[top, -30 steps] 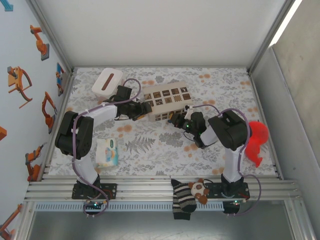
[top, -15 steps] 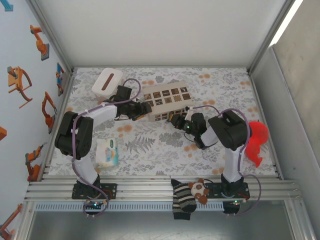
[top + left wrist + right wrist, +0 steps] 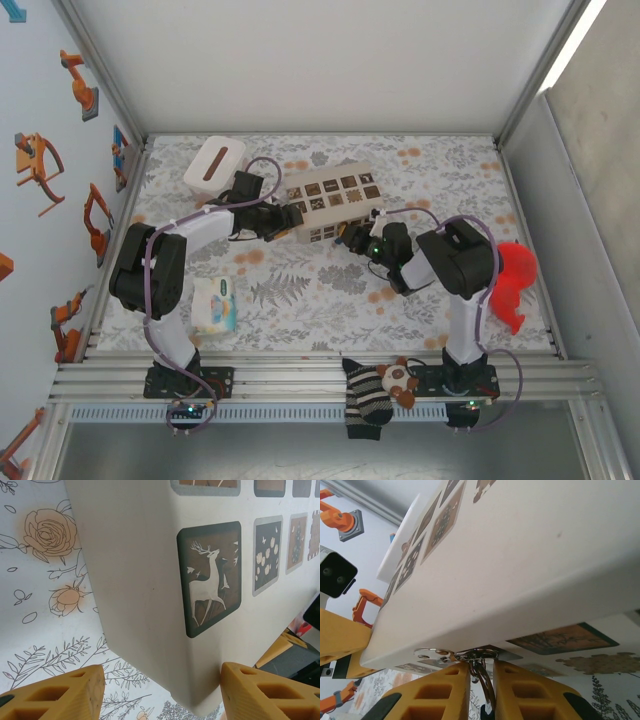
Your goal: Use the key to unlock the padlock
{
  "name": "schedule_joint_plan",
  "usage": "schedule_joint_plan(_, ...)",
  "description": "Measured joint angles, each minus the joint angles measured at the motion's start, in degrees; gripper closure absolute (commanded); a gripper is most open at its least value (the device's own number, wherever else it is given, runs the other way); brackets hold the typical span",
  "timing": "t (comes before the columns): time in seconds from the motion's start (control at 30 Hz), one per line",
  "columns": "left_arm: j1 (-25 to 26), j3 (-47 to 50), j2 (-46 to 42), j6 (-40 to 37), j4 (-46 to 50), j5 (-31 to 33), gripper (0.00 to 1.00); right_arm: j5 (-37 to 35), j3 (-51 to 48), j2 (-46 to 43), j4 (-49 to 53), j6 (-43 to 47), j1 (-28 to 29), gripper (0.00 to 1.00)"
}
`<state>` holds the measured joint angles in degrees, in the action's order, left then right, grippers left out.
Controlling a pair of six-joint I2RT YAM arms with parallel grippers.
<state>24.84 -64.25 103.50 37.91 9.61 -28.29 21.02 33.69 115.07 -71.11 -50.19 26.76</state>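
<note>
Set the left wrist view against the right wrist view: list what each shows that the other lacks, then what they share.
Left wrist: a deer picture on the beige box, and a rose print on the tablecloth. Right wrist: a metal ring under the box's edge, nipped by the right pincer, and an orange robot sticker. Both: the box's dark picture squares and the floral tablecloth.

Looking down into a booth at a table (image 3: pixel 450 170) spread with a pale cloth of grey leaves and orange roses. Closed at the back by a plain white panel (image 3: pixel 320 60). Hemmed on the left by a pale blue wall (image 3: pixel 40 100) dotted with orange robot-arm stickers (image 3: pixel 38 165). Edged with metal rails (image 3: pixel 300 380) along the near side. Lit by a bright strip (image 3: pixel 572 45) at top right, above a grey side panel (image 3: pixel 600 200).
</note>
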Motion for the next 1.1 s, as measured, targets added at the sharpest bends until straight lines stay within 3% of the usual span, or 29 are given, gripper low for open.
schedule_joint_plan(1.1,0.0,0.0,-0.2,-0.02,0.48,0.22,0.39,0.42,-0.26,0.42,-0.59,-0.37,-0.02,0.82)
